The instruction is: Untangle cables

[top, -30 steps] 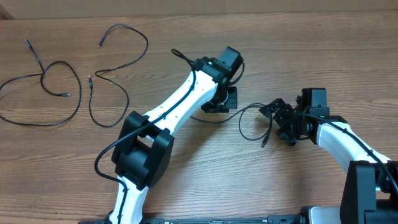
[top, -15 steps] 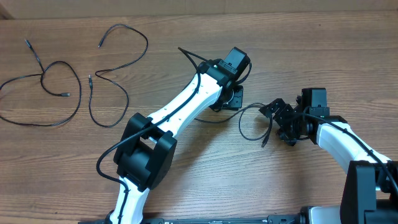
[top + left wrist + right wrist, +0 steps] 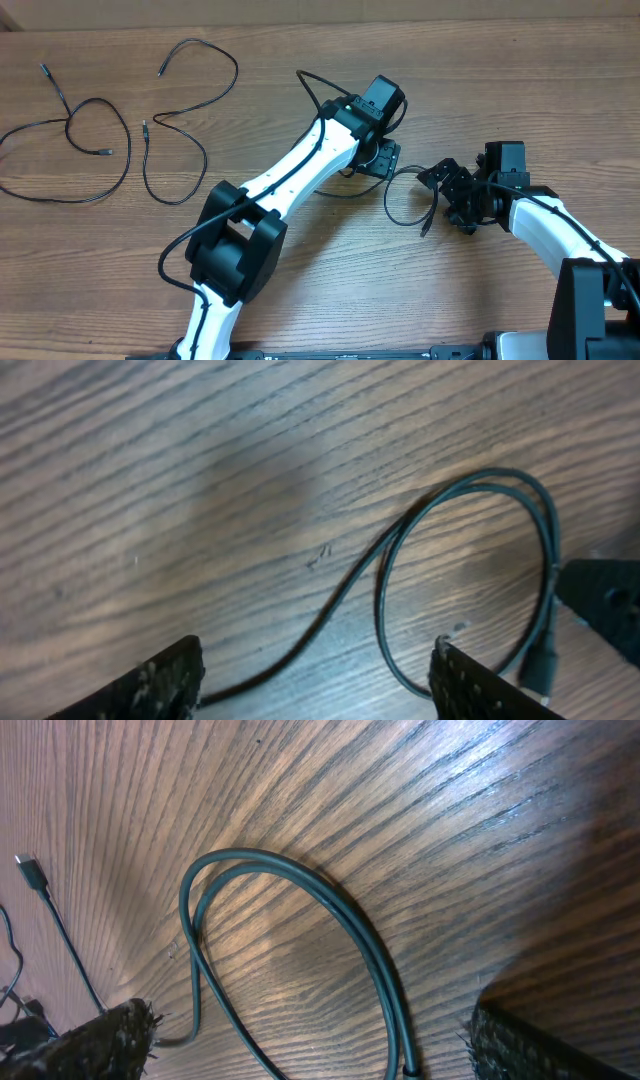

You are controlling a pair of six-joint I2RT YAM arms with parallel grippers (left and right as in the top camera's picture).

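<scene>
Left gripper [image 3: 386,160] is released. Its fingers [image 3: 170,678] are spread wide, and a stretch of the looped cable [image 3: 387,203] lies loose on the wood between them, not pinched. The right gripper [image 3: 452,196] hangs wide open too, at the loop's 3 o'clock side, gripping nothing. So that cable just sits flat between the two grippers.

The other two cables [image 3: 70,120] are well apart from it, sprawled out toward 9 to 10 o'clock on the table [image 3: 330,270]. The surface is brown wood grain, and that's all any camera catches of the room.

Versus a second ago, the left gripper has slid toward 3 o'clock, nearer the loop, and its jaws have come apart. The right arm and the cables look unmoved.
</scene>
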